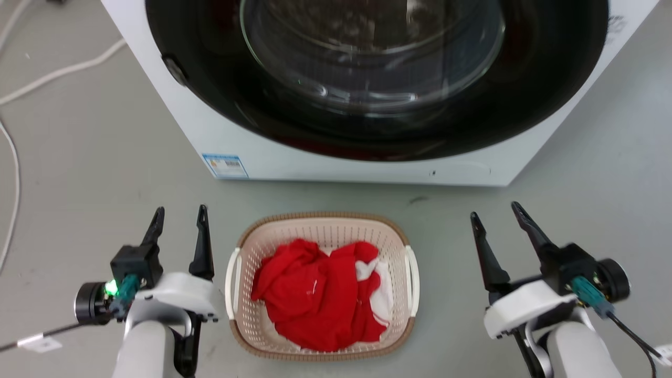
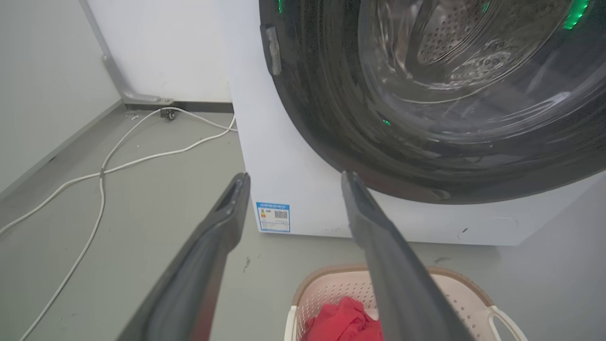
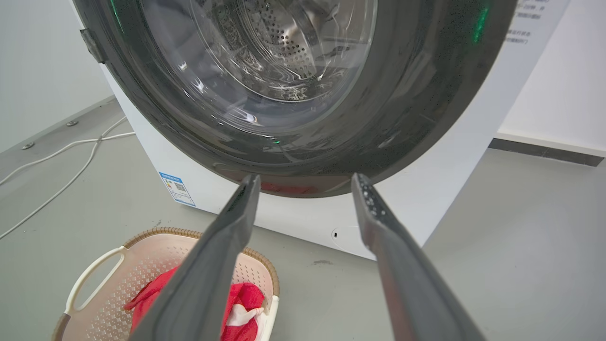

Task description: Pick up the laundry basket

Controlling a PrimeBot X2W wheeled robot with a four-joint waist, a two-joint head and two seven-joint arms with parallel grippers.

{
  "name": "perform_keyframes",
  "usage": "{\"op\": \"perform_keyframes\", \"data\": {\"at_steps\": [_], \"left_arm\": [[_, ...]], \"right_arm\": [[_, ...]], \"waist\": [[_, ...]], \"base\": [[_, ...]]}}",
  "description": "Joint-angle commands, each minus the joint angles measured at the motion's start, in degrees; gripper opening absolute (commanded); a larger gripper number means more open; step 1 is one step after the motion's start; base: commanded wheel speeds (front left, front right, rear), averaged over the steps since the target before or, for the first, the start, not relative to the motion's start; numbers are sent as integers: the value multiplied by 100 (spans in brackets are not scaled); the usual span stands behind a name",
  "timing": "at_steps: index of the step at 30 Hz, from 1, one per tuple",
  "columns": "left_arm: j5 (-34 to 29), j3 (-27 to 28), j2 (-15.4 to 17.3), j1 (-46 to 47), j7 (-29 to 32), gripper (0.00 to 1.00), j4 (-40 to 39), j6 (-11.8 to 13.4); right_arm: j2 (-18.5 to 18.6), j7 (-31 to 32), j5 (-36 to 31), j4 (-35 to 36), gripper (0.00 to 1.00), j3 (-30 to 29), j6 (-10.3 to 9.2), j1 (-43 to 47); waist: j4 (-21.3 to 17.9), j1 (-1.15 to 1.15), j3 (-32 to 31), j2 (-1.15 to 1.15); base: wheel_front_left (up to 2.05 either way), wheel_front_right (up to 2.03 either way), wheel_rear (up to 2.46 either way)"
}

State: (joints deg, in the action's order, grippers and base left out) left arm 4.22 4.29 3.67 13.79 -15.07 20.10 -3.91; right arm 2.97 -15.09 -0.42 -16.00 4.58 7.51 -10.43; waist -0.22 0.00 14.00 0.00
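Flanking the laundry basket (image 1: 325, 230), left claw (image 1: 180, 208) and right claw (image 1: 495, 210) gape wide, empty. Uneven handle grabs could tip it, spilling the red clothes (image 1: 315, 294).

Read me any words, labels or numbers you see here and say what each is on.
Blue-edged sticker low on the front of the washing machine: QR code and fine print, too small to read.
Grey printed lines near the machine's upper right corner: too blurred to read.
Nothing can be quoted.
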Motion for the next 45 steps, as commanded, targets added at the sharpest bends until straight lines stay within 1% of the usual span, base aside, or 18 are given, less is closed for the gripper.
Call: {"op": "perform_keyframes", "data": {"at_steps": [1,8,13,24,29,34,45], "left_arm": [[-51,22,66,232,-16,100,242,-48],[-140,14,230,933,-16,100,1211,-149],[-189,-32,274,1385,-16,100,1799,-177],[-190,-89,443,2202,-16,100,2993,-224],[-200,-131,487,2444,-16,100,3343,-226],[-209,-174,508,2664,-16,100,3626,-200],[-138,-217,467,2974,-16,100,4044,-177]], "right_arm": [[-18,-12,-45,-210,100,82,-4,-223],[-17,-12,-111,-1160,100,391,-4,-932],[-17,-12,-142,-1720,100,546,-4,-1387],[-17,-12,34,-2951,100,1125,-4,-2250],[-16,-13,89,-3291,100,1379,-4,-2551],[-15,-12,152,-3637,100,1498,-4,-2805],[-15,-11,243,-4104,100,1706,-4,-3246]], "waist": [[-38,0,350,0],[-91,0,1042,0],[-98,0,1507,0],[-105,0,2271,0],[-75,0,2568,0],[-46,0,2810,0],[17,0,3299,0]], "base": [[0,0,0],[0,0,0],[0,0,0],[0,0,0],[0,0,0],[0,0,0],[0,0,0]]}}
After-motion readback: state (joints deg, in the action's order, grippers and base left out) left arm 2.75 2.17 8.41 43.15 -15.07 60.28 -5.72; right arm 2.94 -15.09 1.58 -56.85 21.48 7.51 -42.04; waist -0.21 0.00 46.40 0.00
